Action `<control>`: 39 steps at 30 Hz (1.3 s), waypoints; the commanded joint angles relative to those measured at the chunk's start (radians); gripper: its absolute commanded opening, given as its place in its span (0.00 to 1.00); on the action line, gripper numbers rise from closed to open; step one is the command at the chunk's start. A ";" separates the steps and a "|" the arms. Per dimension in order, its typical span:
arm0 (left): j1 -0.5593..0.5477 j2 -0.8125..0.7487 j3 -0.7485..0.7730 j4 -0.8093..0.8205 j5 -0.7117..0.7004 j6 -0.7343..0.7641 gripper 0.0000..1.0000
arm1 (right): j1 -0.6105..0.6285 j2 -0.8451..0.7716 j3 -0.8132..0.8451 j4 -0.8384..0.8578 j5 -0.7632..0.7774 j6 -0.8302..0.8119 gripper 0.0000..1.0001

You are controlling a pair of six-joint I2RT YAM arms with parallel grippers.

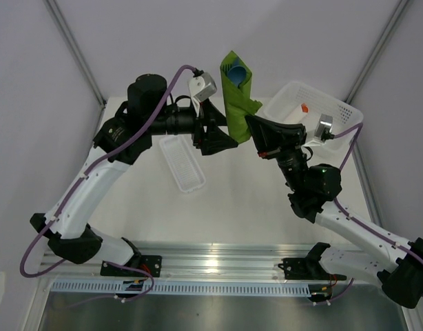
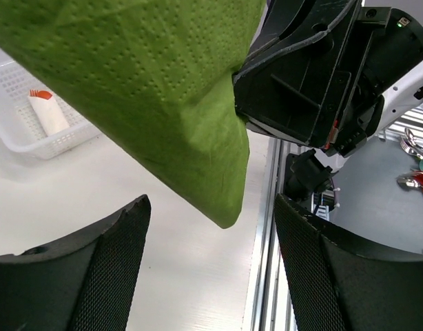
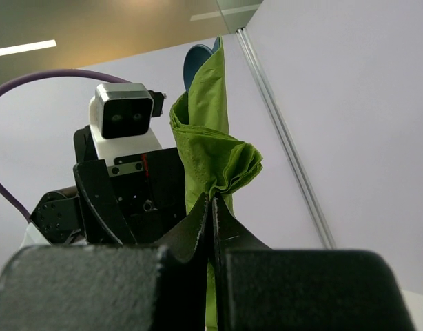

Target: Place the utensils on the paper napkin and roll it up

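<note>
**Entry: two claws, one napkin roll, raised off the surface (image 1: 239, 207)**

1. R claw (image 3: 213, 207): shut. Fingers are pressed together on a fold of the paper napkin (image 1: 238, 103), low on the roll. The roll is carried by this claw alone.

2. Paper napkin: olive-green, embossed, bunched into a loose tube. It is pinched near its lower part by the R claw, and most of the sheet stands upright above that claw. One corner is seen in the gap between the L claw's fingers (image 2: 108, 276), and no contact w/ either finger is visible.

3. Blue utensil (image 1: 236, 69): a rounded blue end is seen at the top opening of the roll, well above the R claw. The rest is hidden inside the napkin. Spoon or fork: spoon.

4. L claw (image 2: 211, 201): wide open, nothing gripped. It is set facing the R claw, just beside it, w/ the napkin between the two.

5. Narrow white tray (image 1: 182, 164): ribbed, lying on the surface near the L claw, on the side away from the R claw.

6. White basket (image 1: 335, 110): on the surface beyond the R claw, on the side away from the L claw. A white piece w/ orange tip (image 2: 47, 114) lies inside.
</note>
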 commanded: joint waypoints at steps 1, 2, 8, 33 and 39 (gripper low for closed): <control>-0.005 0.010 0.017 0.047 0.045 -0.029 0.76 | 0.009 0.005 0.051 0.086 -0.014 0.004 0.00; -0.005 0.010 0.022 0.051 0.052 -0.033 0.75 | 0.009 0.005 0.050 0.089 -0.014 0.007 0.00; -0.005 0.024 0.037 0.070 0.090 -0.064 0.72 | 0.011 0.019 0.045 0.118 -0.042 0.022 0.00; -0.007 0.039 0.054 0.067 0.104 -0.072 0.05 | 0.018 0.082 0.050 0.170 -0.088 0.108 0.00; -0.005 0.002 0.019 0.048 0.079 -0.041 0.01 | 0.020 0.019 0.001 0.061 -0.077 0.059 0.12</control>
